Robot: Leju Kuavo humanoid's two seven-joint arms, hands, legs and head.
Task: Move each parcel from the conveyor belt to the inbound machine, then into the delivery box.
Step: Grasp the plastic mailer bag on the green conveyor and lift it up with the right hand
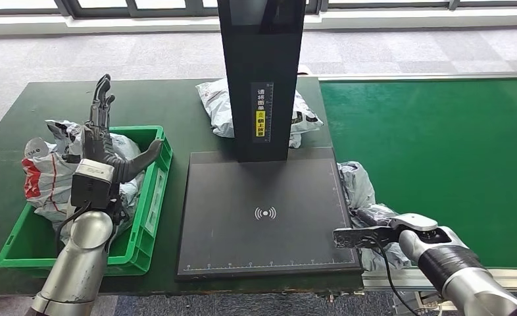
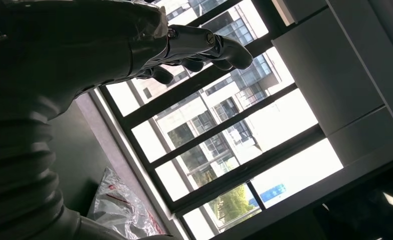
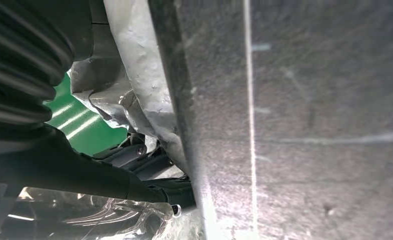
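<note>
A window-lined room frames a dark green counter (image 1: pixel 177 99), where the left hand (image 1: pixel 104 141) hovers released, fingers spread, above the green plastic delivery box (image 1: pixel 152 197) already filled with crinkled poly-bags. At the counter's right edge, beside the conveyor belt (image 1: pixel 440 164), the right hand (image 1: pixel 374 227) reaches under a wrinkled grey parcel (image 1: pixel 358 184); whether its fingers grasp it cannot be told. The matte black inbound machine (image 1: pixel 262 217) awaits.

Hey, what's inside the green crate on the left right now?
The green crate holds grey and white parcels, one with red markings. The left robot hand, raised above it, covers part of them, so their number is unclear.
</note>
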